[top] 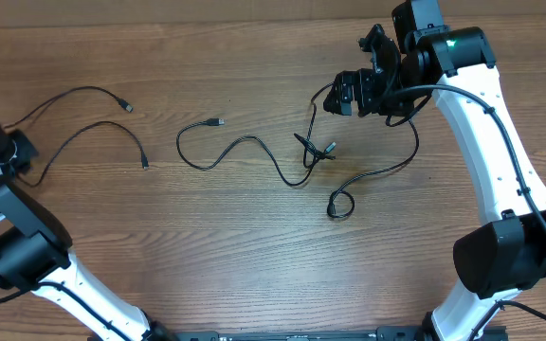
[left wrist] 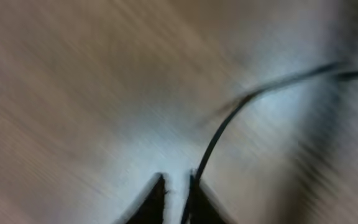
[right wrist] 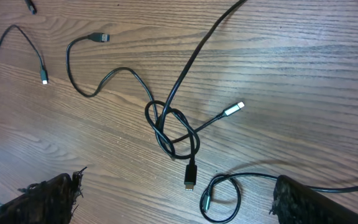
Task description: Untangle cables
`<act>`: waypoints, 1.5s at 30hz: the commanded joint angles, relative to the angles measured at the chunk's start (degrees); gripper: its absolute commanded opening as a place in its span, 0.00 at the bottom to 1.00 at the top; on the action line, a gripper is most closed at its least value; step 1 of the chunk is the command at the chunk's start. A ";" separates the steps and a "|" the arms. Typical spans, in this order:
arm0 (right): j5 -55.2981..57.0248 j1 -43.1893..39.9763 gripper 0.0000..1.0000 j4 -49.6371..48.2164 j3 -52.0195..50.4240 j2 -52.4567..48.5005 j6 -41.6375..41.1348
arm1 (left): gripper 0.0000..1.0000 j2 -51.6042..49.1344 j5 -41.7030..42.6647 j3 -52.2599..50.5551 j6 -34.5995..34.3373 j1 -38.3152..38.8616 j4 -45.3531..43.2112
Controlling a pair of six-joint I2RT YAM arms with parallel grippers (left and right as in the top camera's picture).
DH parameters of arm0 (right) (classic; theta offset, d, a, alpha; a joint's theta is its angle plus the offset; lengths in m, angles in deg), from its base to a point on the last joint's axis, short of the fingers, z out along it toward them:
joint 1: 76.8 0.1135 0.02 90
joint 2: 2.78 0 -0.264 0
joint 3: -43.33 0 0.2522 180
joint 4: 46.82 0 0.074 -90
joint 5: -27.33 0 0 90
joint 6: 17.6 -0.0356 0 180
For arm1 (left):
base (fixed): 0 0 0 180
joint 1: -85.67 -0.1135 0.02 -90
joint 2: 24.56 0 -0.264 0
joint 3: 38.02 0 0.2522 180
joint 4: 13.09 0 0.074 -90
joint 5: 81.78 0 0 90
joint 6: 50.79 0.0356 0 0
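Left gripper: at the far left edge of the wooden table, jaws together, pinched on a thin black cable running up and away from the fingertips; wrist view heavily blurred. On the same side, in the overhead view: two loose strands arcing rightward across the table, each ending in a small plug, well apart from the other cables. Right gripper: jaws fully apart, holding nothing, positioned over the knot right of table centre. Knot: black loops crossed over one another, lying flat. Leading out of it in the right wrist view: a silvery plug tip to the right, a black plug pointing down, a long strand winding left to a further plug. Just beside the black plug: a small loop.
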 commanded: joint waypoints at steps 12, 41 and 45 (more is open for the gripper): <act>-0.28 -0.04 1.00 1.01 -0.04 0.98 0.66 | 0.04 0.48 0.66 19.80 -4.35 8.92 -22.14; -0.33 -0.04 1.00 -0.57 -4.15 0.98 0.66 | 0.99 -11.93 -3.67 25.70 -5.40 4.04 -6.40; -0.96 -0.04 1.00 -1.01 -4.15 0.98 0.68 | 1.00 -8.68 -2.60 28.59 -5.42 4.55 -5.16</act>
